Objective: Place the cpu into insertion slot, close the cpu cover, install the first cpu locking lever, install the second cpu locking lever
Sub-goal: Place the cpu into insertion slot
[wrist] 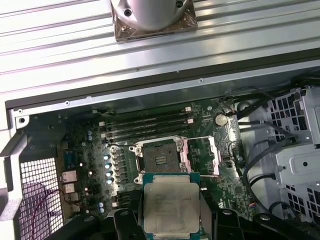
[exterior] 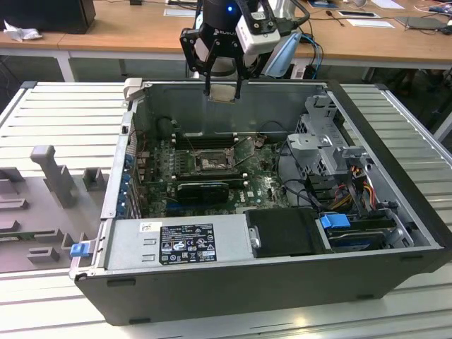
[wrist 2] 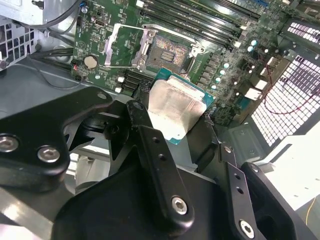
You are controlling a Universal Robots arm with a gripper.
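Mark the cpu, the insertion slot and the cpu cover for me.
cpu (wrist: 171, 205): first wrist view, metal top.
insertion slot (wrist: 160, 160): first wrist view, dark centre.
cpu cover (wrist: 216, 159): first wrist view, frame's outer bar.

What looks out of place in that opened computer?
Nothing looks damaged or spilled. The one oddity: the cpu hangs pinched in the gripper above the case, while the insertion slot on the board sits bare, its cpu cover swung open.

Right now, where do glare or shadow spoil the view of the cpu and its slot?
Second wrist view: glare whitens the cpu on top. First wrist view: it is evenly lit, the insertion slot dim. Exterior view: the case interior is shaded.
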